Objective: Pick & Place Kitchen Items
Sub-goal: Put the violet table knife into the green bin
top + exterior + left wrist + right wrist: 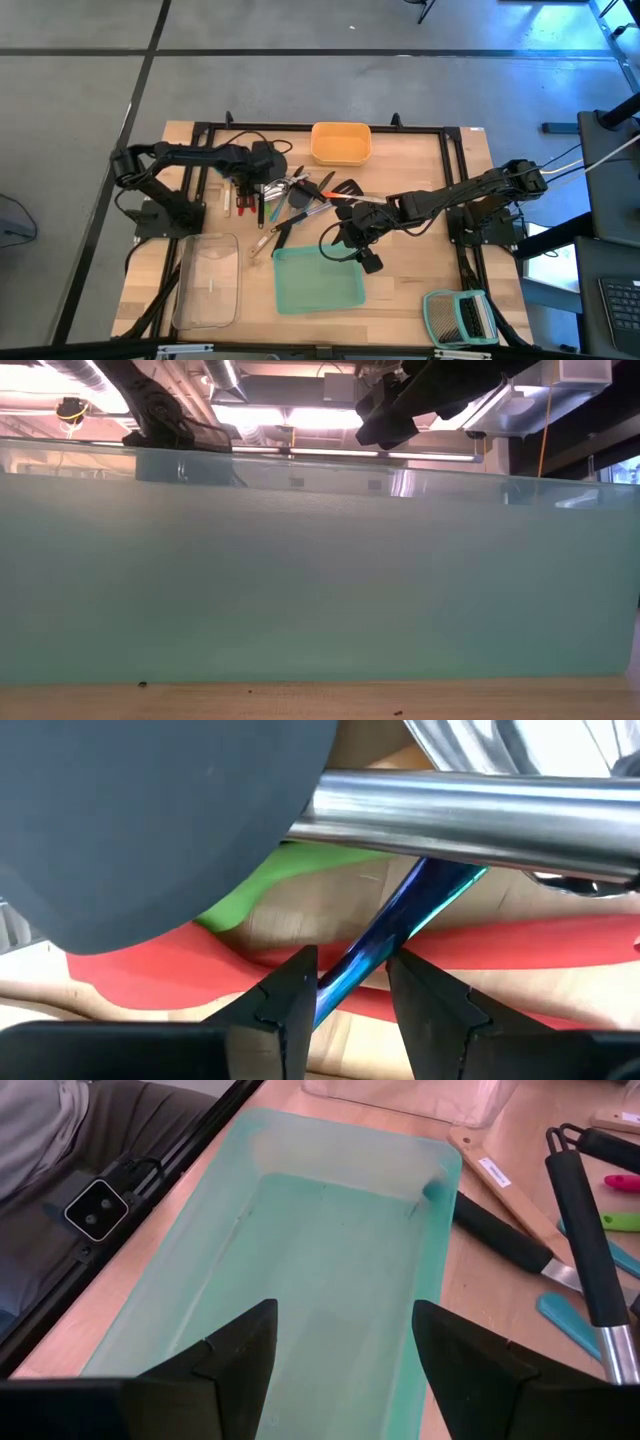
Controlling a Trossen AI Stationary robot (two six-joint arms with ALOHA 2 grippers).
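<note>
The kitchen items lie in a heap point(300, 200) on the table's far middle. My left gripper point(262, 192) points down into the heap's left side. Its open fingers point(350, 1005) stand either side of an iridescent blue cutlery handle point(400, 920), which lies slanted across a red tool point(560, 940). A steel handle point(480, 805), a dark grey blade point(150, 820) and a green tool point(290, 880) lie close around it. My right gripper point(366, 255) hangs open with nothing between its fingers point(345, 1370), tilted down over the teal tray point(320, 1260) at its far right corner.
A yellow tray point(340, 142) stands at the far edge and a clear tray point(210, 280) at the near left, beside the teal tray point(315, 280). A green-framed slatted rack point(460, 318) sits at the near right. Black handles point(590, 1250) and a wooden spatula point(500, 1175) lie just beyond the teal tray.
</note>
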